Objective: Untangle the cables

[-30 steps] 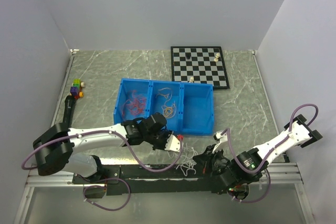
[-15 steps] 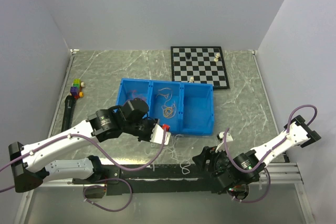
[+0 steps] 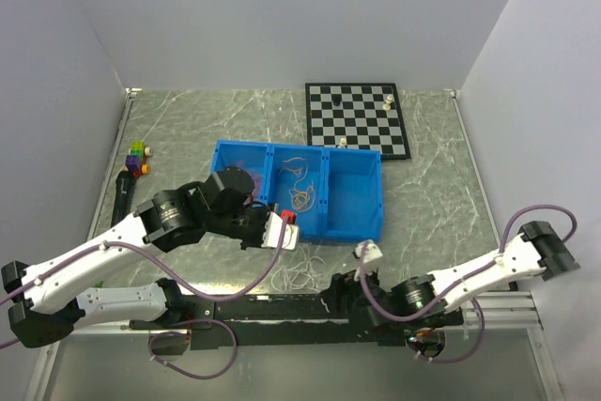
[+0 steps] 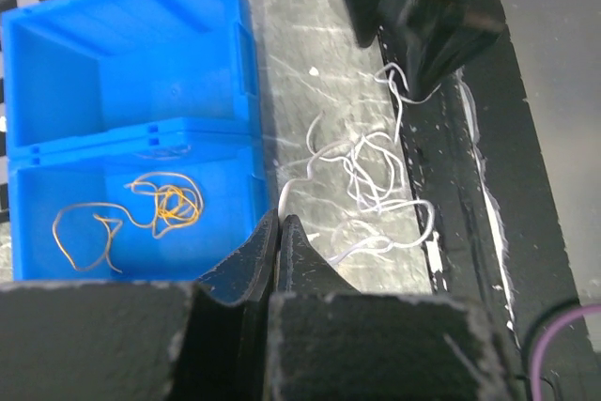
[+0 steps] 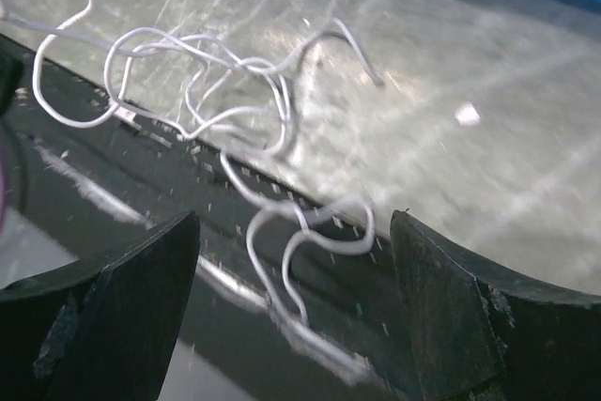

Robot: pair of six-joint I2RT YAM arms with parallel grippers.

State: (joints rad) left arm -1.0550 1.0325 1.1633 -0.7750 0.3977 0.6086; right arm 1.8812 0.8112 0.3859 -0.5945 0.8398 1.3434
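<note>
A loose tangle of white cables (image 3: 300,275) lies on the table between the blue bin (image 3: 379,196) and the black front rail. My left gripper (image 3: 284,224) hangs at the bin's near wall, shut on one white strand that runs down from its tips (image 4: 279,221). The white tangle (image 4: 376,168) spreads to its right. An orange cable (image 4: 167,204) lies in the bin's middle compartment (image 3: 300,196). Low over the rail my right gripper (image 3: 342,294) stands open (image 5: 293,224). A white loop (image 5: 310,232) lies between its fingers, untouched. My left arm hides most of the bin's left compartment.
A chessboard (image 3: 357,119) with a few pieces lies at the back right. Coloured blocks (image 3: 139,159) and a black pen (image 3: 122,196) sit at the left edge. The black rail (image 3: 272,309) runs along the table's front. The bin's right compartment (image 3: 353,190) holds nothing.
My right gripper has opened, let go of the white cables and slid left along the rail. My left gripper has drawn back toward the bin with its strand.
</note>
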